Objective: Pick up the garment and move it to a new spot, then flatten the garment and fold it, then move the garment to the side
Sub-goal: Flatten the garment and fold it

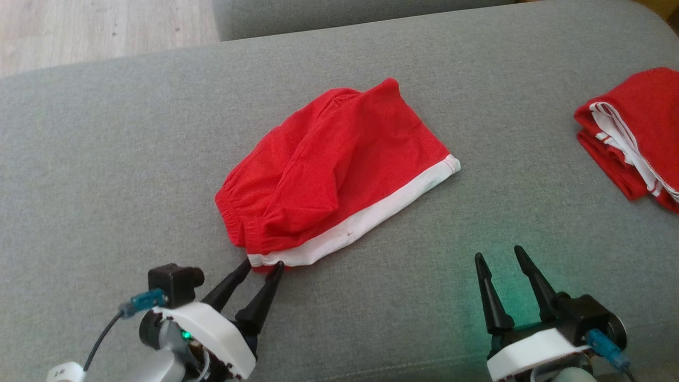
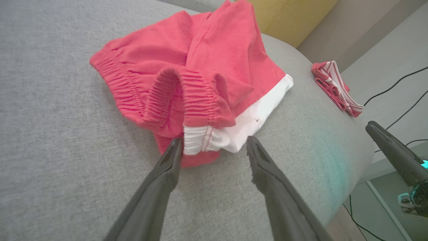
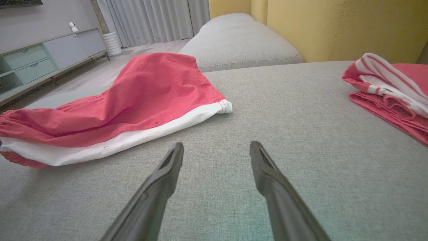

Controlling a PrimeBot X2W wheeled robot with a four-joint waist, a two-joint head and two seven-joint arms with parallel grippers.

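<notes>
Now left claw [image 1: 262, 263] wide, against garment [image 1: 339, 164].

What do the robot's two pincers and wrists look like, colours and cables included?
The left pincer and right pincer each have two long, tapering black fingers on a curved white shell. Each wrist carries a black camera block with a teal-blue plug; a dark cable leaves the left one.

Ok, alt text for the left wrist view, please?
Crumpled red shorts with a white side band lie on a grey sofa cushion, the left gripper with open fingers at their near corner. A folded red-and-white garment sits far right.
</notes>
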